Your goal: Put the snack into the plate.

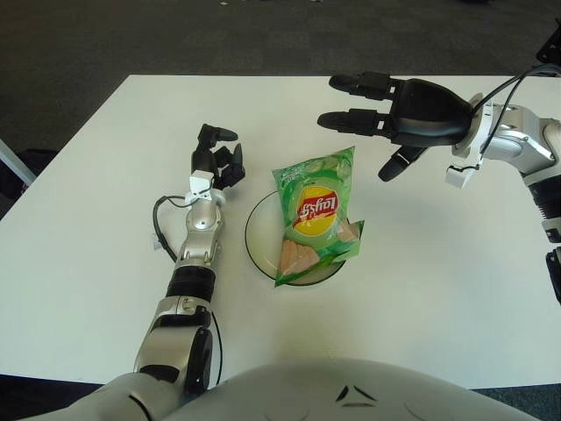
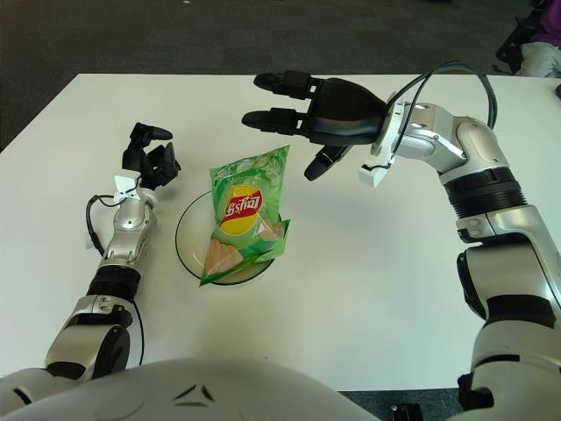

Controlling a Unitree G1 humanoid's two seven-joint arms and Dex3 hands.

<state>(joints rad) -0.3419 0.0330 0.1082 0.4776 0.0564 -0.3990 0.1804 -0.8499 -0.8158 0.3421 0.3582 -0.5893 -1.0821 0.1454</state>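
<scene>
A green Lay's snack bag (image 1: 317, 214) lies across a clear glass plate (image 1: 256, 235) at the middle of the white table, its top end sticking out past the plate's far rim. My right hand (image 1: 379, 123) hovers above and to the right of the bag's top end, fingers spread and holding nothing. My left hand (image 1: 218, 156) shows to the left of the plate, fingers curled and empty. The bag also shows in the right eye view (image 2: 245, 213).
The white table (image 1: 456, 289) stretches out around the plate. A black cable (image 1: 160, 224) loops beside my left forearm. Dark floor lies beyond the table's far edge.
</scene>
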